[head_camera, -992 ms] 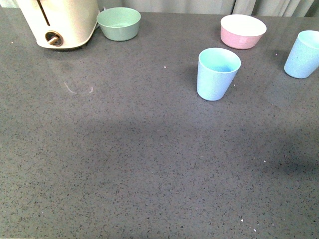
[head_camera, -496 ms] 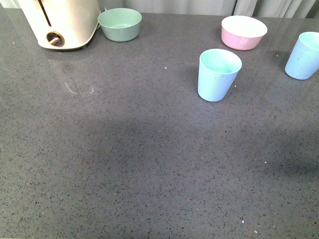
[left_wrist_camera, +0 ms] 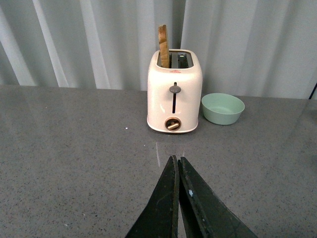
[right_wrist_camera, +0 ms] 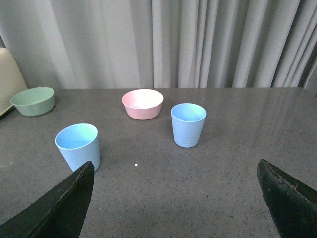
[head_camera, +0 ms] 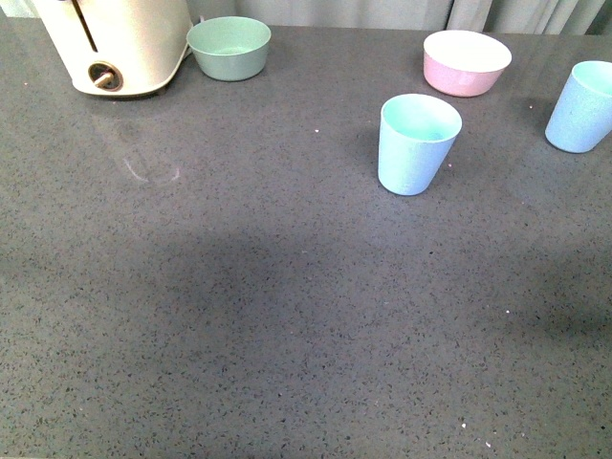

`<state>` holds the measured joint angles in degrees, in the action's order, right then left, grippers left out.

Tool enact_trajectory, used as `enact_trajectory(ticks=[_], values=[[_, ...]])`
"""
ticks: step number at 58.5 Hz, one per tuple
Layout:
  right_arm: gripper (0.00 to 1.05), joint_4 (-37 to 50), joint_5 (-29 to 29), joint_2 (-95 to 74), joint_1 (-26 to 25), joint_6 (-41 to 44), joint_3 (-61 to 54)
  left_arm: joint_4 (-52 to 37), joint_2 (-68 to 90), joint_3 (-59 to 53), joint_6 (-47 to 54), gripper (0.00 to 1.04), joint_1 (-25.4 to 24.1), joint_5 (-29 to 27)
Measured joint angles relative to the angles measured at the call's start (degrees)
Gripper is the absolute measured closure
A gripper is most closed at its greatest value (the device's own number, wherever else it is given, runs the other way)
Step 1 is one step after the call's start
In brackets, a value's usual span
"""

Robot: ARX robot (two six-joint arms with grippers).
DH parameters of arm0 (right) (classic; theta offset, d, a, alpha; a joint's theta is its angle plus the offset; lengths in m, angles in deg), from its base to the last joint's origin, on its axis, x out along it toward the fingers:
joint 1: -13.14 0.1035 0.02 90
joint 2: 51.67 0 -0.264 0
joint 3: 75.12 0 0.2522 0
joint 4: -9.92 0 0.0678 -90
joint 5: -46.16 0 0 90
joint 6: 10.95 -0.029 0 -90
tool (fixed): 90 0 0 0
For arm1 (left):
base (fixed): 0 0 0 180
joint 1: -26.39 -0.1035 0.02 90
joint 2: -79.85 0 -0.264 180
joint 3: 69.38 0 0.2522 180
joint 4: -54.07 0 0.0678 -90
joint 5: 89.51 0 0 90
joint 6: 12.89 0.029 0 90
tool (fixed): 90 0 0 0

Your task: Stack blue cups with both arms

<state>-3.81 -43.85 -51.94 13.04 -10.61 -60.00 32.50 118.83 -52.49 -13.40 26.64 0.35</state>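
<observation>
Two pale blue cups stand upright and apart on the grey countertop. One cup (head_camera: pixel 417 142) is right of centre in the front view, the other cup (head_camera: pixel 579 105) at the right edge. The right wrist view shows the first cup (right_wrist_camera: pixel 78 146) and the second cup (right_wrist_camera: pixel 188 124) ahead of my right gripper (right_wrist_camera: pixel 176 183), whose jaws are spread wide open with only bare counter between them. My left gripper (left_wrist_camera: pixel 177 161) is shut with nothing in it, hanging above the counter and facing the toaster. Neither arm appears in the front view.
A cream toaster (head_camera: pixel 120 43) with a slice in its slot (left_wrist_camera: pixel 163 39) stands at the back left, a low green bowl (head_camera: pixel 229 46) beside it. A pink bowl (head_camera: pixel 466 60) sits behind the cups. Grey curtains (right_wrist_camera: pixel 198 39) close the back edge.
The front view shifts very slightly between frames. The cups, bowls and toaster have not moved.
</observation>
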Motion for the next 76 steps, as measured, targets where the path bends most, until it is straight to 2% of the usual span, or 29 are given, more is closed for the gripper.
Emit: enact_trajectory(ticks=[5, 41, 73, 76], values=[[0.09, 0.00, 0.00, 0.00, 0.00, 0.00, 0.00, -1.62, -1.09, -2.12, 0.02, 1.03, 0.00, 0.13], [0.09, 0.00, 0.00, 0.00, 0.00, 0.00, 0.00, 16.57, -20.24, -2.29, 0.07, 1.03, -0.04, 0.13], [0.09, 0.00, 0.02, 0.00, 0.00, 0.00, 0.00, 25.09, -28.72, -2.29, 0.07, 1.03, -0.04, 0.15], [0.09, 0.00, 0.04, 0.00, 0.00, 0.00, 0.00, 28.94, -31.56, -2.29, 0.09, 1.03, -0.04, 0.13]])
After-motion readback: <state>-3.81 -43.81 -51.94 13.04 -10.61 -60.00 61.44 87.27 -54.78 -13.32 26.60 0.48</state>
